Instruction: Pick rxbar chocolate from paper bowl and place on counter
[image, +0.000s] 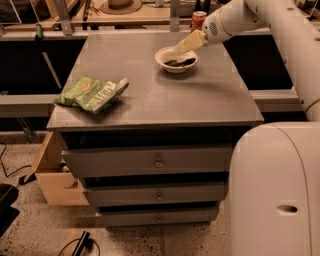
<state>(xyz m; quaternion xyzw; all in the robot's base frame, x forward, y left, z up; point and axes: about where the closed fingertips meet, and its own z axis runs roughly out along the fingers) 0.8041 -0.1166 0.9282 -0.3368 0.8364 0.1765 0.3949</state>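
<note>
The paper bowl stands on the far right part of the grey counter. The dark rxbar chocolate lies inside the bowl. My gripper hangs just above the bowl's far right rim, its pale fingers pointing down and left toward the bar. The white arm reaches in from the upper right.
A green crinkled chip bag lies at the counter's left edge. An orange-red drink can stands behind the gripper at the counter's back edge. A wooden bench with clutter runs behind. The robot's white base fills the lower right.
</note>
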